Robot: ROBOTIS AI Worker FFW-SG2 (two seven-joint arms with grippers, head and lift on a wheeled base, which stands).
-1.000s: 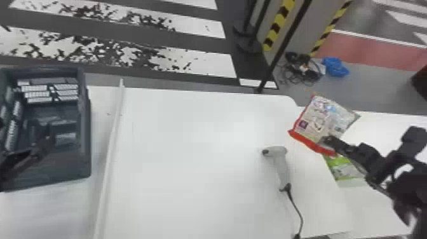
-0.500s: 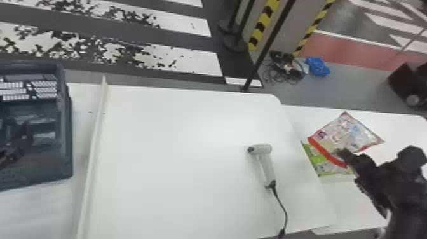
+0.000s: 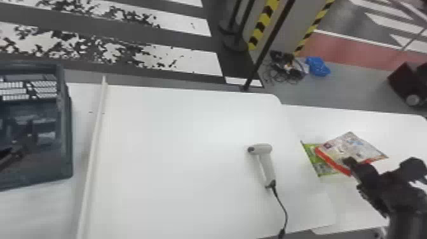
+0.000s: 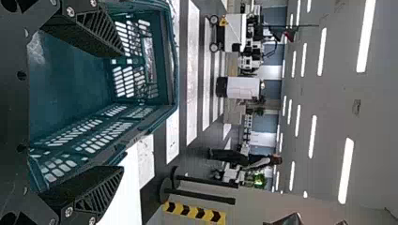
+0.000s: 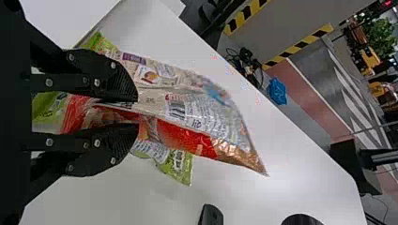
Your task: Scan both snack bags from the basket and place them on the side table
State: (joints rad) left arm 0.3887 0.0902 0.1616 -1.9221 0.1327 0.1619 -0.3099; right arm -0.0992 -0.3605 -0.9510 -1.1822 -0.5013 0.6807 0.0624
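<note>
Red snack bag has shifted right over green snack bag on side desk, right pincer clamped on red; both out of basket, scans unconfirmable, red's set-down and release left.

A red-edged, printed plastic bag — at the black two-fingered right gripper — partly hides a green plastic bag.

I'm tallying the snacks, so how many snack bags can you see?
2. The red one is between the right gripper's fingers; the green one lies partly beneath it on the side table. Others could be hidden underneath.
</note>
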